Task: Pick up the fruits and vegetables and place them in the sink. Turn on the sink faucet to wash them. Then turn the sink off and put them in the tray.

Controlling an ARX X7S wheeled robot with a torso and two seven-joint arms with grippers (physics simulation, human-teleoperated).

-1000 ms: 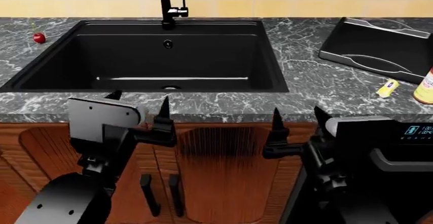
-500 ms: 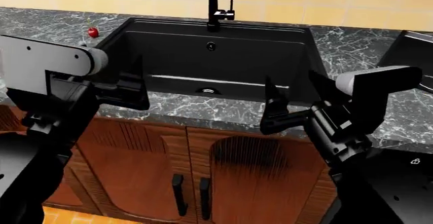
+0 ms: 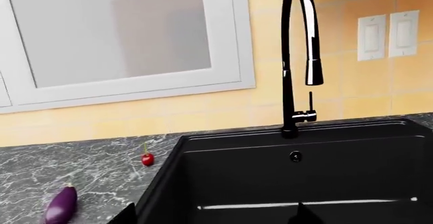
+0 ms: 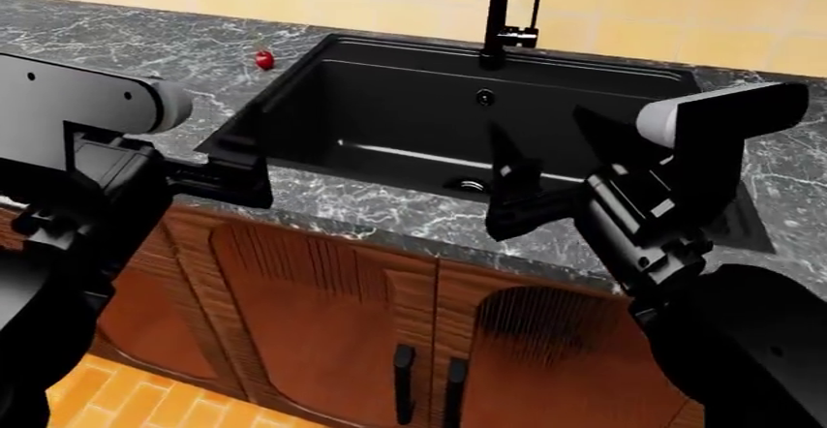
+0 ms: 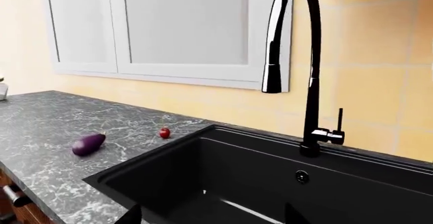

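Note:
The black sink is set in the marble counter, with the tall black faucet at its back edge. A tiny red cherry lies on the counter left of the basin. The purple eggplant lies further left, and the right wrist view shows the eggplant and the cherry too. My left gripper hangs open at the sink's front left corner. My right gripper is open over the front rim. Both hold nothing. The tray is out of view.
The marble counter runs left along a yellow tiled wall. A white-framed window sits above it, and wall switches are right of the faucet. Wooden cabinet doors lie below the counter edge.
The head view has swung left, so the sink and cherry sit further right in it. Both arms have stayed raised at counter height, grippers open.

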